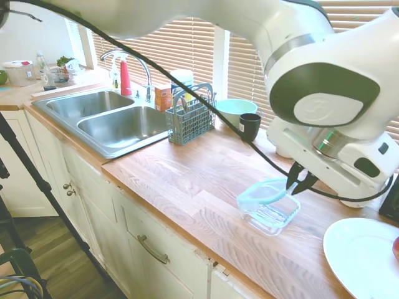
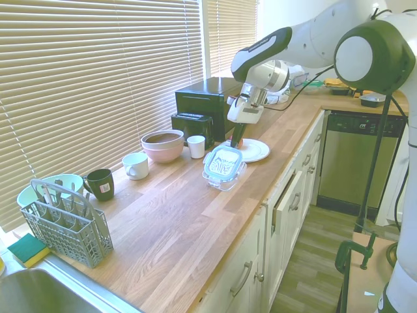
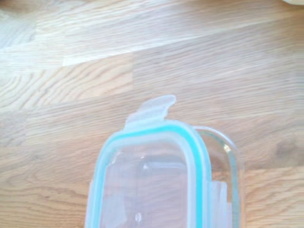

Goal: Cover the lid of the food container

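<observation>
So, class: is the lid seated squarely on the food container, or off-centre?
Off-centre: the lid is tilted and shifted, leaving one edge of the food container exposed.

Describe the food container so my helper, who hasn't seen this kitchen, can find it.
On the wooden counter, between the white plate and the sink side, near the front edge, sits the container. It is a shallow clear glass dish, unlike the bowls and mugs, with a teal-rimmed lid resting askew on it.

You get one exterior view from the sink (image 1: 118, 121) end, facing the arm at two o'clock, the other from the front of the counter — both share the food container (image 2: 224, 175), wrist camera close above the lid (image 3: 147, 185).
</observation>
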### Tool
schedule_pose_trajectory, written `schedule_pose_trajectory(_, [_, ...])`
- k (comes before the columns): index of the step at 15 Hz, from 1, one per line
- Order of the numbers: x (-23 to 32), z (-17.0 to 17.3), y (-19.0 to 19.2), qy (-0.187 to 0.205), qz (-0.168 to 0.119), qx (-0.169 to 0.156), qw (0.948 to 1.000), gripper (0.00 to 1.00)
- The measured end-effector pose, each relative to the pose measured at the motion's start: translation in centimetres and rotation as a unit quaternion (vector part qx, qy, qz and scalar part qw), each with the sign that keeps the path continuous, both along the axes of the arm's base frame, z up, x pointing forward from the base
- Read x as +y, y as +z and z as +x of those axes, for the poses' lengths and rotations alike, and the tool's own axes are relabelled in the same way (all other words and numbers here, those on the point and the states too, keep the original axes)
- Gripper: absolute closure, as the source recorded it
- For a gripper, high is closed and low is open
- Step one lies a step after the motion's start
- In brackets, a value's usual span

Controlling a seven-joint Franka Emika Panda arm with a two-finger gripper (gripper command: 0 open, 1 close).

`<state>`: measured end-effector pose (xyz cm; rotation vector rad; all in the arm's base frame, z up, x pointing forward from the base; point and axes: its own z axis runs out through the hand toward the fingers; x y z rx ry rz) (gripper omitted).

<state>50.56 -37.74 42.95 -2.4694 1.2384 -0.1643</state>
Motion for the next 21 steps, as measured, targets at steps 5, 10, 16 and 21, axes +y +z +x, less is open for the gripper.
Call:
schedule_pose_trajectory(5, [-0.4, 1.0, -3.0, -0.003, 0.005, 0.014, 0.9999, 1.00])
schedule_pose_trajectory(10, [-0.8, 1.0, -3.5, -0.007, 0.007, 0.014, 0.9998, 1.00])
schedule_pose_trajectory(16, [0.2, 2.5, -5.7, -0.011, 0.007, 0.018, 0.9998, 1.00])
schedule_pose_trajectory(21, [0.6, 3.0, -6.3, -0.017, 0.009, 0.015, 0.9997, 1.00])
